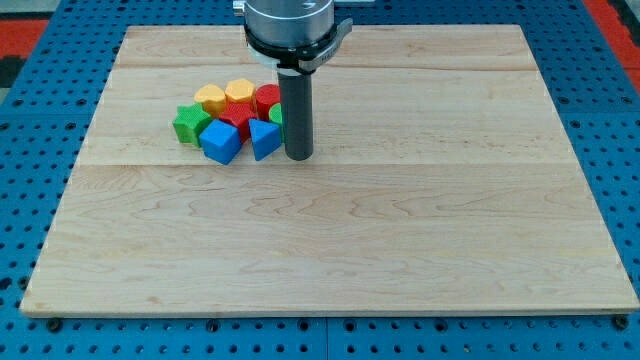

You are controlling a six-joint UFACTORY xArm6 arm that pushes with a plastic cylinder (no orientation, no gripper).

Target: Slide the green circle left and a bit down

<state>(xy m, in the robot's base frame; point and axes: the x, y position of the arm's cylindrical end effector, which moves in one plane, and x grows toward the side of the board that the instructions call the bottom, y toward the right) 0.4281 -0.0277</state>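
On the wooden board [330, 230], toward the view's upper left, a tight cluster holds two yellow, two red, two blue and one green star-like block [187, 124], with the green circle [276, 115] a mere sliver at its right edge behind the rod. The arm carries no pincer, only my tip [299, 157], just right of the circle, beside the blue triangular block [264, 138]. Being round, the circle shows no heading or long axis; pushing it left and slightly down would likely shove its neighbours along, so a slow stroke seems wise.

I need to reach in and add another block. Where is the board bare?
Bare: everything to the view's right of my tip, and the board's whole lower half. Crowded: the upper left, where the green star, blue cube, blue triangle, yellow and red blocks cluster.
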